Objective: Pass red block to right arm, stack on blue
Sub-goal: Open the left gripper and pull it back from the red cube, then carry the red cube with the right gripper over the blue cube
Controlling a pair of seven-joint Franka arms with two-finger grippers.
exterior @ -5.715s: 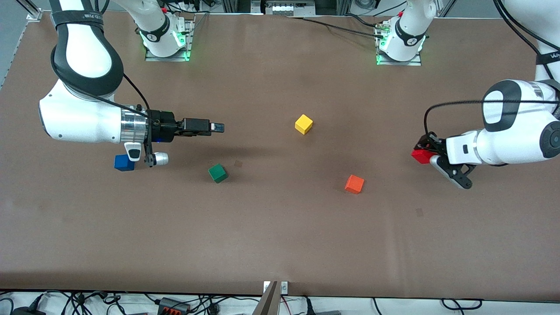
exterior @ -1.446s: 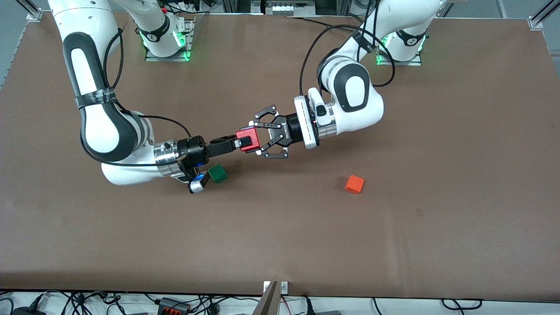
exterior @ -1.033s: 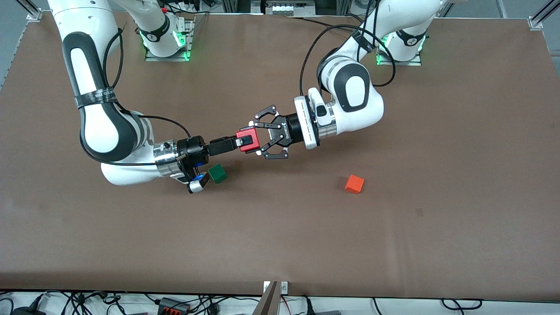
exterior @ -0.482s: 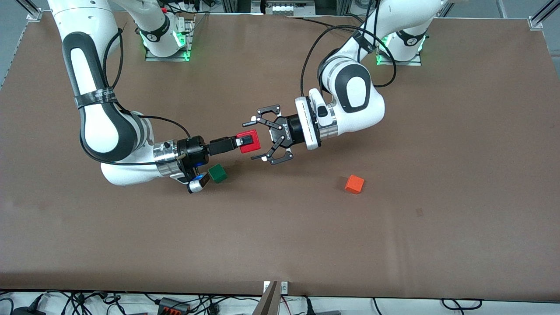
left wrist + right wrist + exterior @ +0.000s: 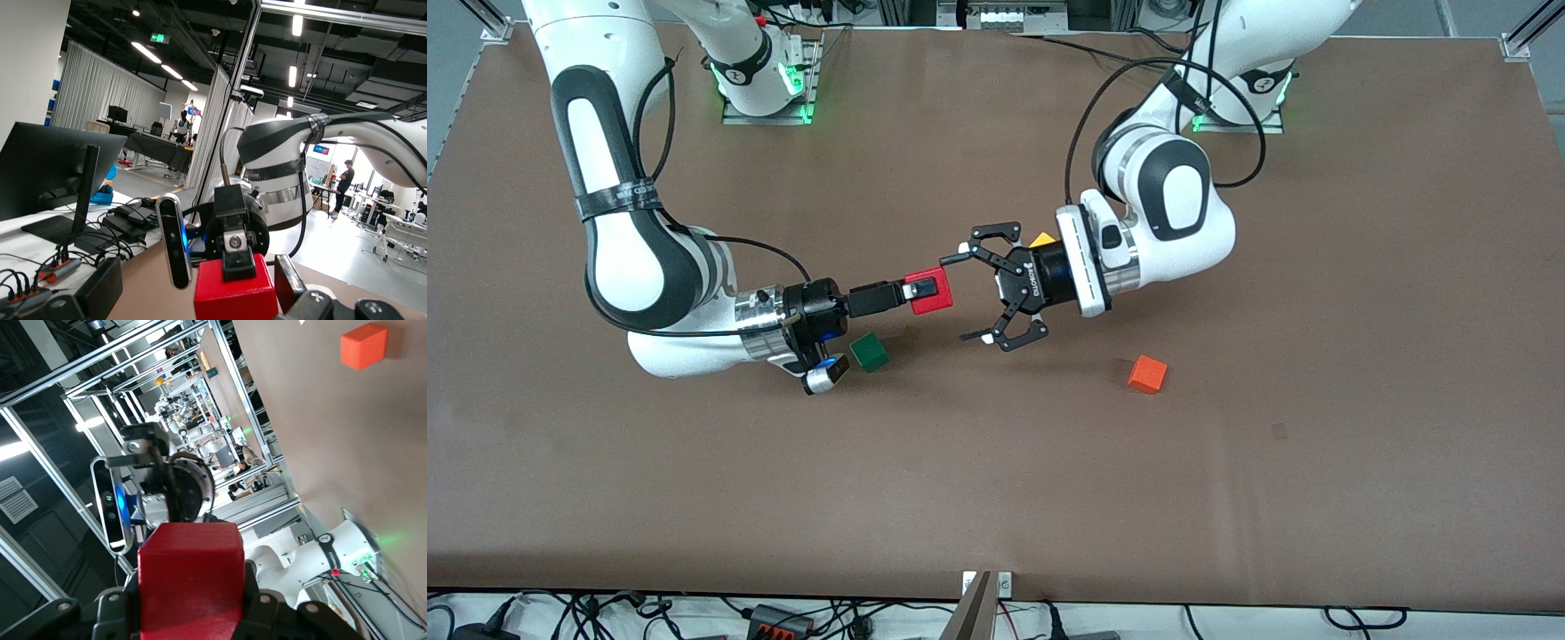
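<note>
Red matte cube, the red block: clamped in right hand above the brown counter, ready for carrying. Left hand: spread wide, empty, just beside it. Dark blue cube: not visible.

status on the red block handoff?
Right claw shut on red block, midair. Left claw open, apart from it. Blue cube not visible.

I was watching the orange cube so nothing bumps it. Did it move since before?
No. The orange cube sits at the same spot on the table, equally far from the green cube.
</note>
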